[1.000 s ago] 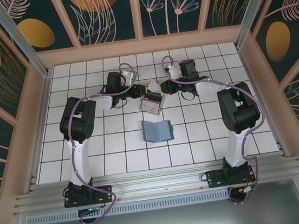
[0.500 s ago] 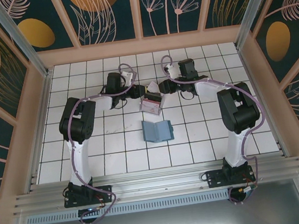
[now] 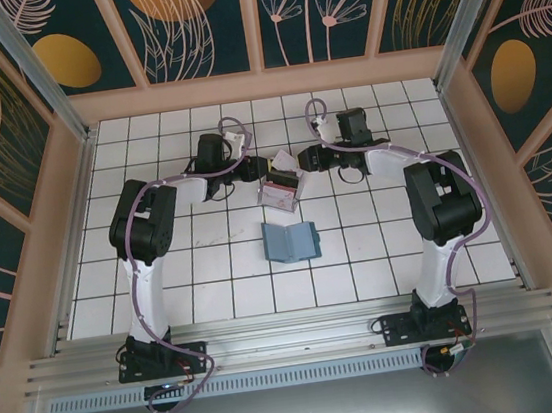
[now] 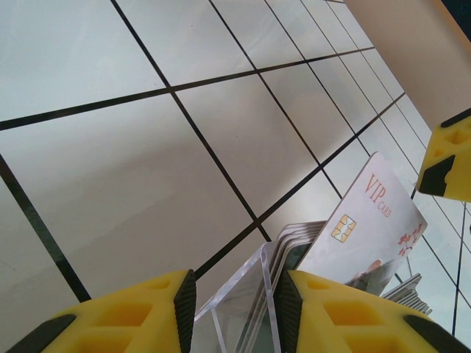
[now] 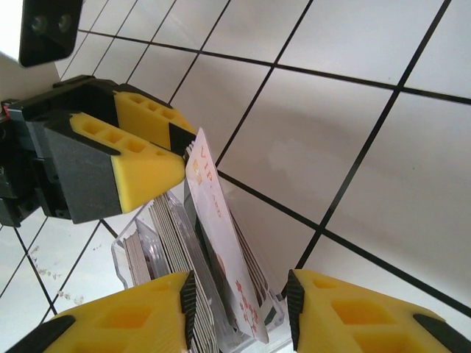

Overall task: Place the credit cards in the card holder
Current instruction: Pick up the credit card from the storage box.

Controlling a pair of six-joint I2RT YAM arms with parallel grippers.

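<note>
The credit cards stand packed on edge in a small clear box behind the teal card holder, which lies open and flat on the tiles. One white VIP card sticks up out of the stack, leaning; it also shows in the left wrist view. My right gripper straddles that card with its jaws open and a gap on each side. My left gripper is part open, its fingers either side of the clear box's end. In the top view the left gripper and right gripper face each other over the box.
The floor is white tile with dark grout, walled by wooden panels at the back and sides. The left gripper's yellow fingers sit close to the raised card's top edge. Bare tiles lie in front of and beside the card holder.
My right gripper's jaws have spread apart, letting go of the raised card, and the right wrist has shifted slightly to the right. The left gripper and the box have stayed put.
</note>
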